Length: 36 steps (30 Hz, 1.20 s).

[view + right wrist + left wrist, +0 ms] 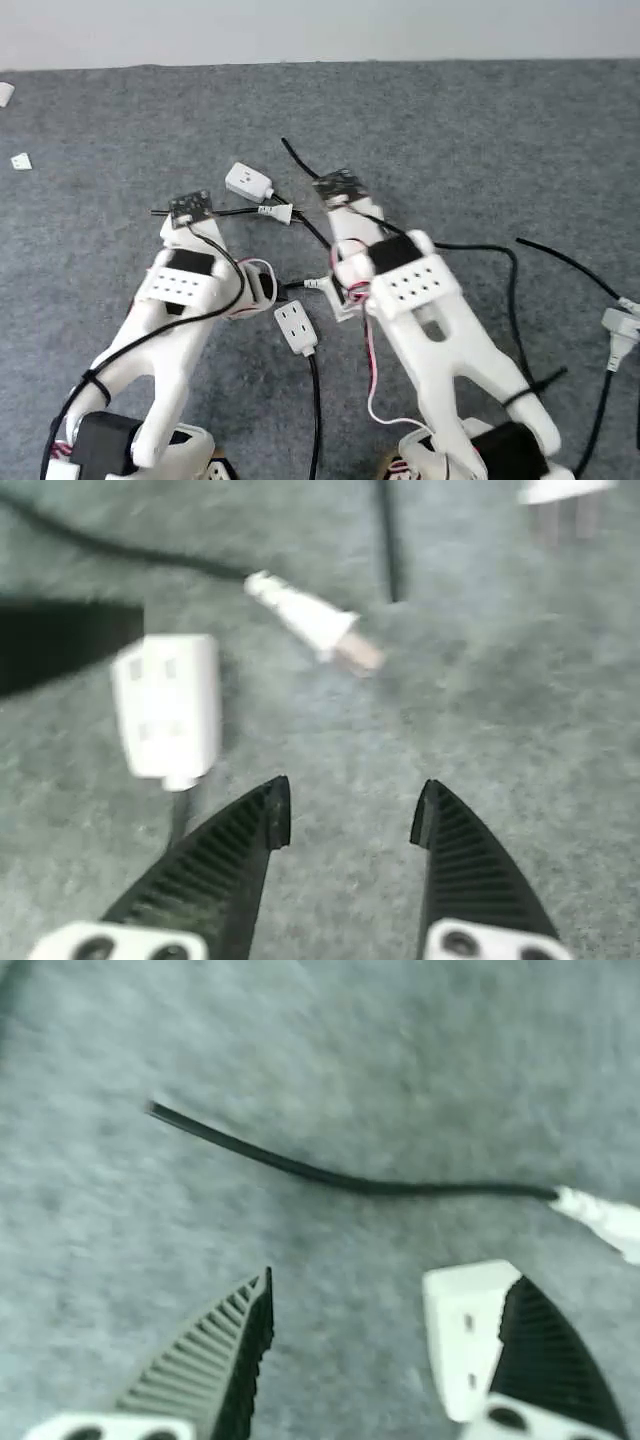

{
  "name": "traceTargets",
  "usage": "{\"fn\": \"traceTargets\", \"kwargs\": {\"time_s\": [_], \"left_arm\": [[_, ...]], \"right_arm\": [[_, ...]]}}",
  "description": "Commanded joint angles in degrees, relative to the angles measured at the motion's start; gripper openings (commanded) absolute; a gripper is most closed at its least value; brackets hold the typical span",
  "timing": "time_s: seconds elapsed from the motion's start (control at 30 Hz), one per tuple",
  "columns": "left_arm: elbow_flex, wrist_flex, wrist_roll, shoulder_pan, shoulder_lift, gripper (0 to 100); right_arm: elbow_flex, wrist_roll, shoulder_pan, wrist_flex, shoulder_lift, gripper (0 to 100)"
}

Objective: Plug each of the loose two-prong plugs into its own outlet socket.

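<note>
I am looking down on a grey carpet (480, 130) that is covering the whole work surface, with a pale wall (320, 30) running along the top of the frame. In the left wrist view the left gripper (390, 1290) is holding its jaws wide apart with nothing between them. A white socket block (462, 1335) is lying at the lower right, just beside the inner face of one finger; I cannot tell whether they are touching. A white plug (600, 1222) is poking in from the right edge, trailing a thin black cord (330, 1175) that is sweeping across the middle towards the upper left. In the right wrist view the right gripper (355, 790) is also standing open and empty. A slotted socket (168, 705) is lying up and to the left of the jaws, a tapered plug (305, 620) is lying above them near the centre, and a pronged plug (560, 492) is showing at the top right edge. In the high view a corded socket (296, 328) is lying at lower centre between the two arms. The sockets are showing as small white rectangular blocks with dark slots; the plugs are white and slim.
</note>
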Motion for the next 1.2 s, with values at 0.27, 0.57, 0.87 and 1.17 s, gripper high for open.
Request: {"fn": "traceTargets", "kwargs": {"time_s": [0.27, 0.57, 0.87, 1.17], "left_arm": [[3.6, -4.9, 2.3, 9.1, -4.3, 34], [-2.6, -4.8, 2.4, 8.8, 9.5, 34], [-4.5, -2.5, 2.1, 12.6, 11.9, 26], [-1.1, -5.6, -11.0, 12.7, 5.7, 8]], "right_arm": [[-1.4, 0.9, 5.2, -5.9, 4.4, 19.1], [-6.0, 0.4, 5.1, -3.2, 10.2, 18.8], [-6.2, 0.3, 5.5, -3.8, 10.3, 18.8], [-7.2, -1.7, 5.6, -3.7, 10.8, 18.7]]}}
